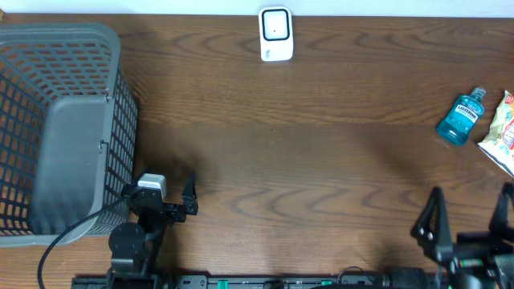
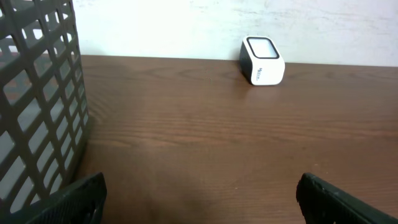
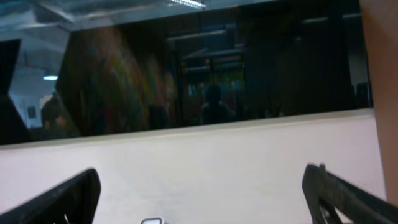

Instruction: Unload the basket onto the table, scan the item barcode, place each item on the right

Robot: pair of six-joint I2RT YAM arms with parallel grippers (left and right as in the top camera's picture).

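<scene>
Left arm: low at the near edge of the table [image 1: 321,160], wrist level, pointing across the tabletop toward the far side. The left pincer [image 1: 157,193] stands with its jaws wide apart and nothing between them. In the left wrist view both dark fingertips [image 2: 329,199] sit at the bottom corners, with bare wood between them.

Right arm: also at the near edge, forearm folded back. The right pincer [image 1: 470,213] has its jaws spread wide and empty. Its wrist camera is tilted upward, onto a pale wall [image 3: 205,162] and a dark window [image 3: 205,74] with reflections. The table is not seen there.

Positions:
- The grey mesh basket [image 1: 56,64] is immediately left of the left pincer, its wall just beside the left finger.
- The white scanner [image 1: 275,34] is well ahead of the left pincer and to its right, at the far edge.
- The blue bottle [image 1: 462,118] lies on its side straight ahead of the right pincer, well apart from it.
- The snack bag [image 1: 503,128] is just right of the bottle, ahead and right of the right pincer, cut off by the frame edge.

Markings: the scanner [image 2: 262,60] carries a short dark line of lettering on its front, too small to read. The bottle has a blue-and-white label, wording not legible. The bag shows red and yellow print, unreadable.
</scene>
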